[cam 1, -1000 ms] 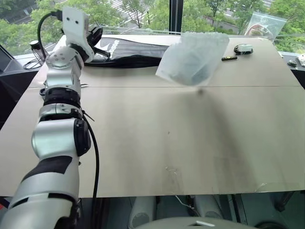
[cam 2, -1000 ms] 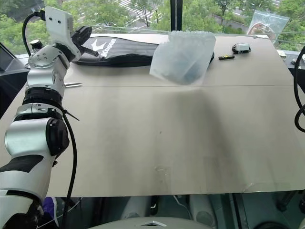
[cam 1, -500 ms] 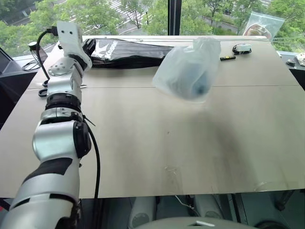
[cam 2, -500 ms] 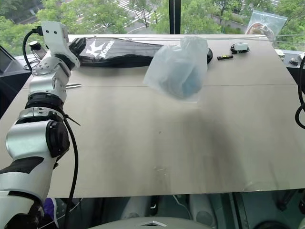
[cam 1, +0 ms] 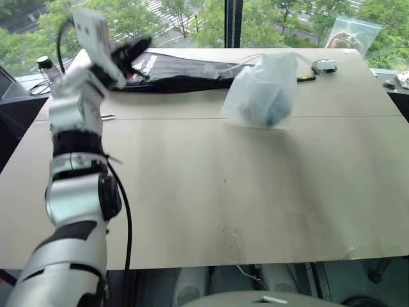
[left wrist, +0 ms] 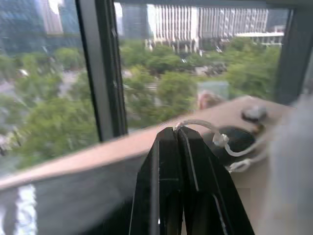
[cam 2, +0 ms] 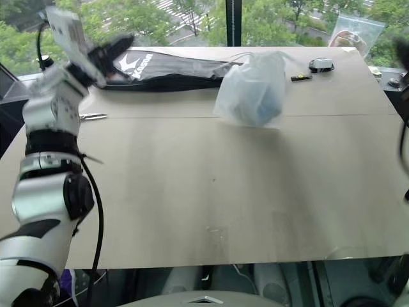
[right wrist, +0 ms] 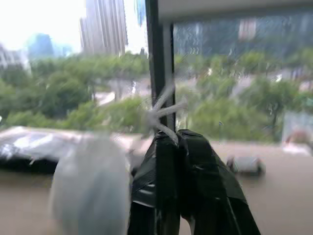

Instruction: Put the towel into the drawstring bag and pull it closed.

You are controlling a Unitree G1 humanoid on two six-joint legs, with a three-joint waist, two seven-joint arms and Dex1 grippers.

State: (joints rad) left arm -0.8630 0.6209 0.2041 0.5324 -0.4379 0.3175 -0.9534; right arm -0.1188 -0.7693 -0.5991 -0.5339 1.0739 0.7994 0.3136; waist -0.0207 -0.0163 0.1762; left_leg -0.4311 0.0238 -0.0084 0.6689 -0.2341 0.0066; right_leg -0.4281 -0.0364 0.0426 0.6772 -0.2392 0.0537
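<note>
Bright window daylight, soft table [cam 1: 192, 192] shadows, motion blur.

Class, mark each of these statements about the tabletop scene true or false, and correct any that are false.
1. The light blue fluffy towel is inside the thin white drawstring bag. True.
2. The left claw is wide open and holds nothing. False: its fingers are shut on the bag's white cord.
3. A long black racket case lies at the far side of the table, behind the bag. True.
4. The right claw is shut on a white cord. True.
5. The bag sits at the table's near edge. False: it is toward the far side.
</note>
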